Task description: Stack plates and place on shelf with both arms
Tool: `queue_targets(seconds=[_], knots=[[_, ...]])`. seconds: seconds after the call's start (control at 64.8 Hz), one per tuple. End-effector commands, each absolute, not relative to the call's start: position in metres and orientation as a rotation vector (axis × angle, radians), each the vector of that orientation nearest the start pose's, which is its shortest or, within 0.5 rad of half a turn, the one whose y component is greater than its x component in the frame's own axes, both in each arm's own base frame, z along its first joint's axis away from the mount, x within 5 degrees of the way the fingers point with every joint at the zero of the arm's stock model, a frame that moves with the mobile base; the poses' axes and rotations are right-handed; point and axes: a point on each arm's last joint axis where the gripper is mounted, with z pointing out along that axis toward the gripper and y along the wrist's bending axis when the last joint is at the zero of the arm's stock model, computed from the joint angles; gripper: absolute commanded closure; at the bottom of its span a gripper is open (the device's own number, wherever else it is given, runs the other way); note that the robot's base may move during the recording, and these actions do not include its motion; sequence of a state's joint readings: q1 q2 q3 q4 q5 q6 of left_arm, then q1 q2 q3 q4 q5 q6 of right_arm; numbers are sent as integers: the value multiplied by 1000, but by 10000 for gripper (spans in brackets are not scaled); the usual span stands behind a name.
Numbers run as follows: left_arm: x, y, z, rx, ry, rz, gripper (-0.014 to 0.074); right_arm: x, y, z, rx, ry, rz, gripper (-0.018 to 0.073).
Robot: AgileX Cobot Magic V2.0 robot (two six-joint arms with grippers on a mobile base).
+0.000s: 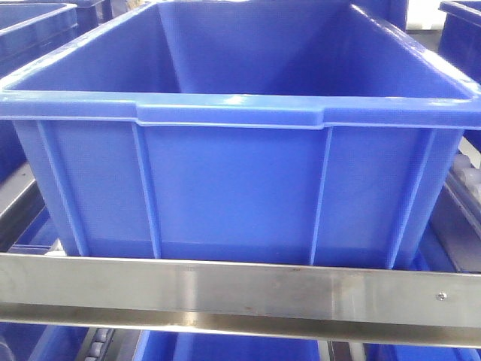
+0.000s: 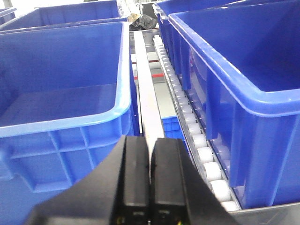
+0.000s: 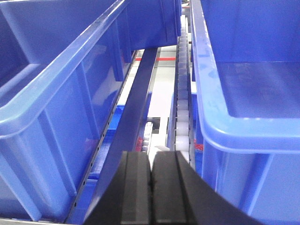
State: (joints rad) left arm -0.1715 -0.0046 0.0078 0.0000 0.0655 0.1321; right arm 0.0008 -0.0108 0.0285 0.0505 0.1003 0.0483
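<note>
Both closed, nothing held: left gripper (image 2: 150, 183), right gripper (image 3: 151, 187). No plates in sight. Crate (image 1: 240, 113) at twelve o'clock on shelf (image 1: 240, 289); collision risk likely.

crate (image 1: 240, 188): plain blue | front rail (image 1: 225, 289): brushed silver | rollers (image 2: 206, 157): white | claws: black

front view: one whole blue crate (image 1: 240, 150) is showing, parts of two more at the upper corners | one steel front rail (image 1: 240, 289) is crossing | left wrist view: at least four crates are showing, one roller track (image 2: 197, 136), one pincer (image 2: 150, 187) | right wrist view: at least three crates, one roller track, one pincer (image 3: 151, 192)
</note>
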Motion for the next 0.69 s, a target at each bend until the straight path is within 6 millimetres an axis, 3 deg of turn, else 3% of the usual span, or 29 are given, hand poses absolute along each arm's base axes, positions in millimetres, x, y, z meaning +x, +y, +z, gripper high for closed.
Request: queue_targets(seconds=[0.0, 0.679], knots=[[54, -9, 212, 204, 1434, -46, 514, 55, 0, 204, 69, 1492, 69, 511], [54, -9, 212, 204, 1434, -46, 514, 55, 0, 204, 69, 1492, 69, 511]])
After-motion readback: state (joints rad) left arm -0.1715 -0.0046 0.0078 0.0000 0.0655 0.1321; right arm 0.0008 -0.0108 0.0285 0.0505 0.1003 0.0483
